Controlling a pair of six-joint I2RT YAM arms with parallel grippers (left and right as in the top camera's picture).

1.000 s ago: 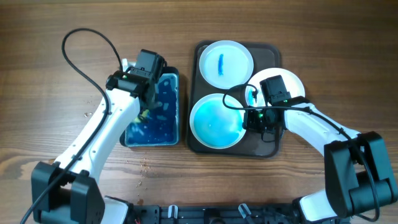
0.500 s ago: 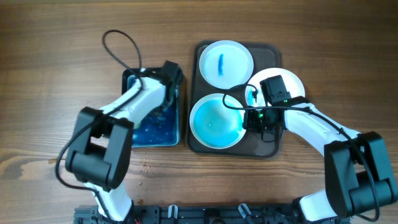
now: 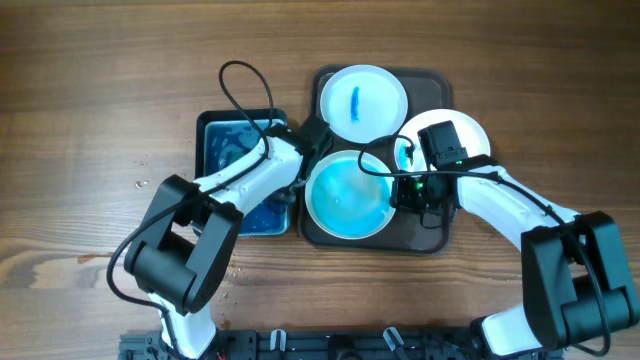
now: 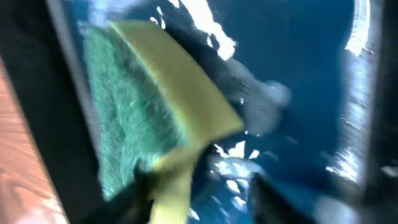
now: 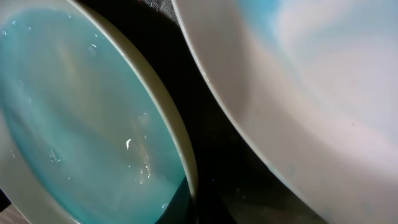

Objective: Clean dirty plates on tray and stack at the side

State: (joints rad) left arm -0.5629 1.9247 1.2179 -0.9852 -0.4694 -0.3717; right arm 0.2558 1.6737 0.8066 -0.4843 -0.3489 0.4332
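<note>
**Sponge loose, nothing stacked yet**

The left gripper [image 4: 198,193] is opening over a sponge [image 4: 155,112], a soft yellow block with a coarse green scouring face (its wrist view is badly blurred, so finer detail is lost). From above, the gripper sits at the left rim of the tray [image 3: 430,238], just where that rim meets the smaller black tray of blue liquid [image 3: 225,140] lying beside it.

The right gripper [image 3: 412,190] hangs low over the tray's right half, between two plates. Its dark fingertips show at the bottom edge of its own wrist view, and they are together.

All three plates are round, white, shallow and glossy. The near plate [image 3: 348,195], at the tray's near end, holds a watery turquoise film with small bubbles in it. The far plate [image 3: 362,100], at the tray's far end, carries one short blue streak. The third plate [image 3: 470,128] overhangs the tray's right rim and shows a faint bluish tint. The tray itself is dark brown with rounded corners and a raised rim, on a wood-grain table [image 3: 100,100].

To my eye the job has barely begun: no plate looks clean and none is stacked beside the tray, so all the wiping and stacking is left to do
</note>
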